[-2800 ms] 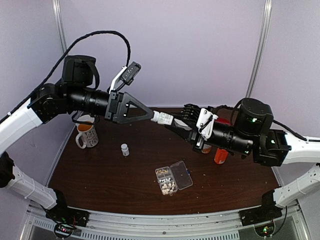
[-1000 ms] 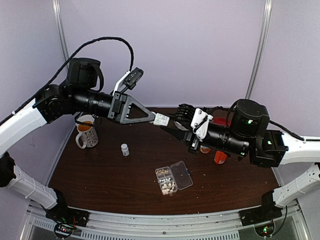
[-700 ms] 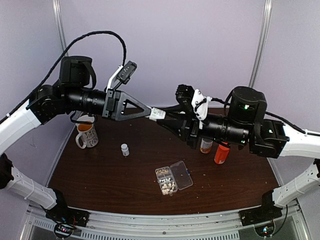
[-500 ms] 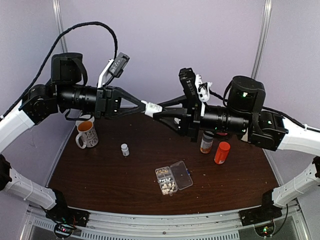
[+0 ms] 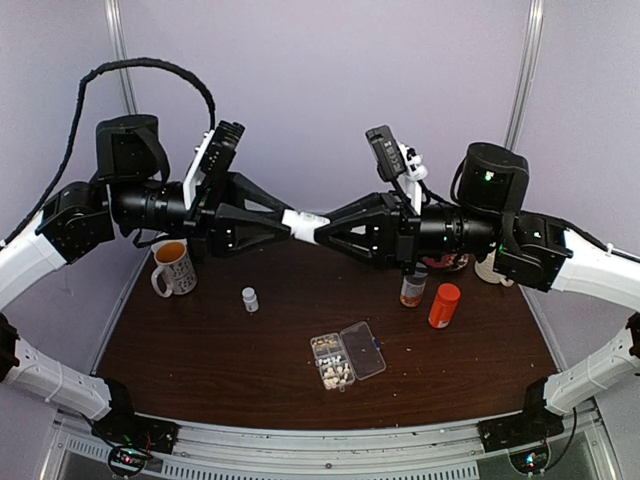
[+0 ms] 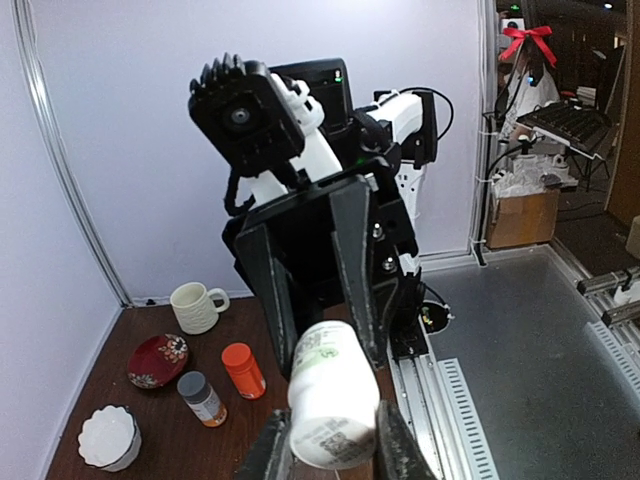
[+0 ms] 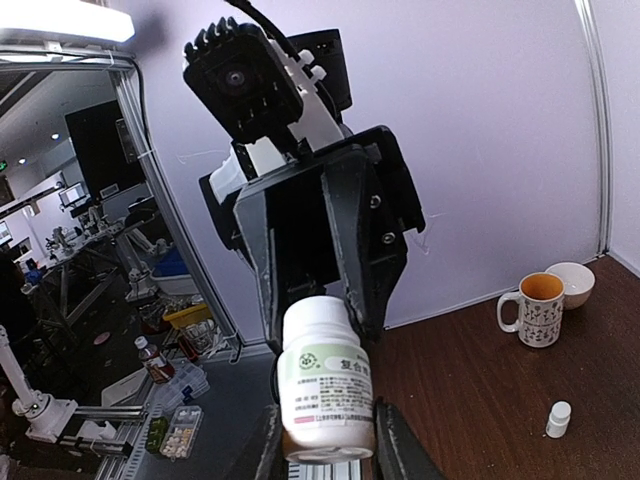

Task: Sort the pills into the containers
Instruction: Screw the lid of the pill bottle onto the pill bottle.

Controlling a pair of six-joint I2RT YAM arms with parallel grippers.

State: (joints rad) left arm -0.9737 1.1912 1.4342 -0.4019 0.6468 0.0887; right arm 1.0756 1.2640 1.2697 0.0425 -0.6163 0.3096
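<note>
My left gripper (image 5: 291, 222) and right gripper (image 5: 319, 229) meet in mid-air above the table's far half, each shut on an opposite end of one white pill bottle (image 5: 304, 224). In the left wrist view the bottle (image 6: 330, 395) sits between my own fingers, with the right gripper's black fingers (image 6: 356, 262) at its far end. In the right wrist view my fingers pinch the bottle's body (image 7: 325, 385) and the left gripper's fingers (image 7: 372, 262) are at its cap. The clear organiser box (image 5: 362, 349) lies open on the table, with pale pills (image 5: 333, 364) in its left cells.
A tiny white bottle (image 5: 250, 298) stands left of centre on the table. A patterned mug (image 5: 175, 268) is at the far left. An amber bottle with a grey cap (image 5: 412, 289) and an orange-capped bottle (image 5: 443, 305) stand at the right, under the right arm.
Both arms have risen and rolled about their wrists with the white bottle between them. The left gripper, which was next to the bottle, now grips it. The bottle has moved up and slightly left.
</note>
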